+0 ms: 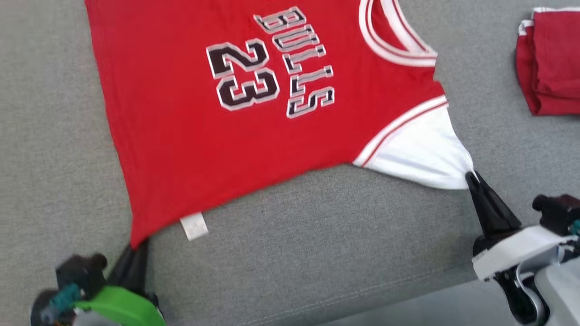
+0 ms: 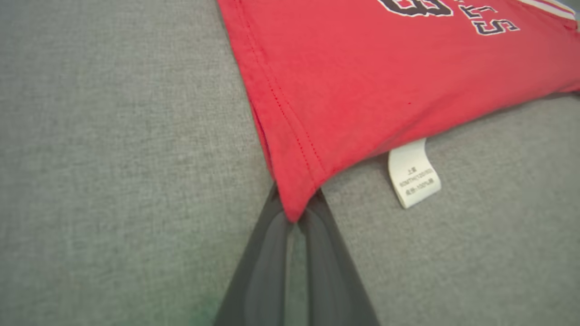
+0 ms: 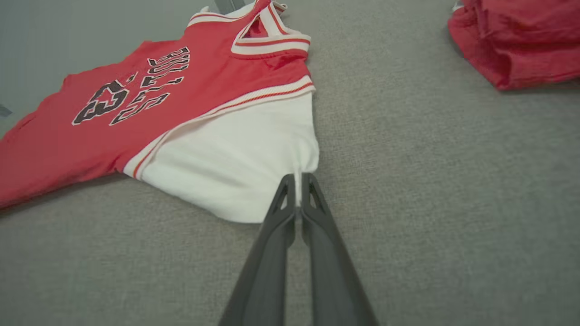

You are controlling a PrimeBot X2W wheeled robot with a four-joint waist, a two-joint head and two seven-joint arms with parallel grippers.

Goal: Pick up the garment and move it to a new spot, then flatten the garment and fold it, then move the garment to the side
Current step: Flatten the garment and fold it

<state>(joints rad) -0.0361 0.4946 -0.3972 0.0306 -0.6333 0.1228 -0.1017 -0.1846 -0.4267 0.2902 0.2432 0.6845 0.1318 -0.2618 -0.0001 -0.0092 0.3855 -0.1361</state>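
We judge the garment (image 1: 181, 136), a red jersey with white sleeves (image 1: 421, 149), to be light, soft and limp. It will sag and fold wherever it is unsupported, and thin knit can slide out of a narrow pinch. Corners and stitched edges look like the best holds, taken two at a time so the cloth stays stretched between them.

In the head view it lies print-up and mostly flat on the grey upholstered surface (image 1: 317, 249), spreading from the middle toward 12 o'clock. Its near edge is pulled fairly taut.

At 7 o'clock the left gripper (image 1: 136, 246) has its fingers pressed together on the hem corner, with a small white care label (image 1: 194, 225) just beside it. At 4 o'clock the right gripper (image 1: 471, 176) is likewise clamped on the tip of a white sleeve.

Nothing here serves as a container. At 2 o'clock, well apart from the jersey, sits a folded red pile (image 1: 550, 63).
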